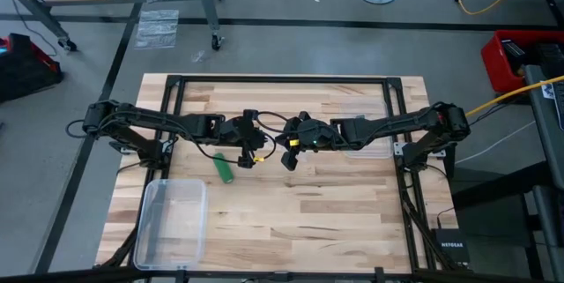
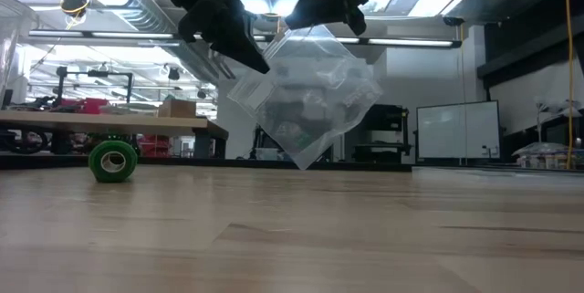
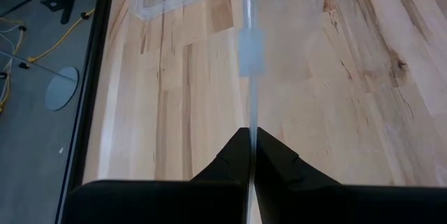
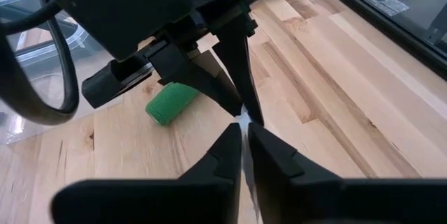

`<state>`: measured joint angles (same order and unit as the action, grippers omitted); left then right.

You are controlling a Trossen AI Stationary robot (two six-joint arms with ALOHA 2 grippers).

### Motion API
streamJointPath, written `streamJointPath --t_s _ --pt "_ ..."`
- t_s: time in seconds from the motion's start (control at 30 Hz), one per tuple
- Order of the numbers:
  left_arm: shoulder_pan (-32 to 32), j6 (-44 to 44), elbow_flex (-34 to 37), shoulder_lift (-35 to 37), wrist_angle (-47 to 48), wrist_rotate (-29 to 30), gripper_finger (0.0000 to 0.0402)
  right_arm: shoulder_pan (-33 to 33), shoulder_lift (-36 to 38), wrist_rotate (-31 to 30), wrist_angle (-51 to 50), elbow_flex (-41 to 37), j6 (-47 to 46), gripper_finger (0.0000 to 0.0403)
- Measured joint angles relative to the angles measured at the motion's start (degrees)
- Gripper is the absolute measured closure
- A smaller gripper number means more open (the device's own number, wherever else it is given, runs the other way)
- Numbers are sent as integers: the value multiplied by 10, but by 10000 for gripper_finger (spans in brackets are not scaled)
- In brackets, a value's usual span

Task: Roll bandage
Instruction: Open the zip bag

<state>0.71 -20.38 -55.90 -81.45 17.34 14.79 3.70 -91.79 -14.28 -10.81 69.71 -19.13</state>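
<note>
The bandage (image 1: 224,167) is a small green roll lying on its side on the wooden table (image 1: 335,212), left of centre. It also shows in the low view (image 2: 112,160) and the right wrist view (image 4: 171,102). Above the table's middle a crinkly clear plastic bag (image 2: 310,101) hangs between both grippers. My left gripper (image 1: 256,154) and my right gripper (image 1: 287,154) face each other, both shut on the bag. No gripper touches the bandage. My left gripper pinches the bag's upper left edge (image 3: 250,123) between its two fingers, slanting down from the table's left. The bag runs edge-on from these fingers toward the other gripper and hangs clear of the table. My right gripper pinches the bag's top corner (image 4: 244,121) between its two fingertips, slanting down from the table's right, close to the left gripper's fingers. The bag hangs below it with its lowest corner (image 2: 306,165) above the table.
A clear plastic box (image 1: 172,221) stands at the table's near left corner, just in front of the bandage. A flat clear thing (image 1: 370,149) lies under the right arm. The table's near right part is bare wood.
</note>
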Motion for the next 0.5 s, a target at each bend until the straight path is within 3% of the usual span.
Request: streamJointPath --t_s 0.17,0.5 --pt "0 0 0 0 0 0 401 0 0 0 0 0 0 393" --pt "0 5 0 0 0 0 401 0 0 0 0 0 1 393"
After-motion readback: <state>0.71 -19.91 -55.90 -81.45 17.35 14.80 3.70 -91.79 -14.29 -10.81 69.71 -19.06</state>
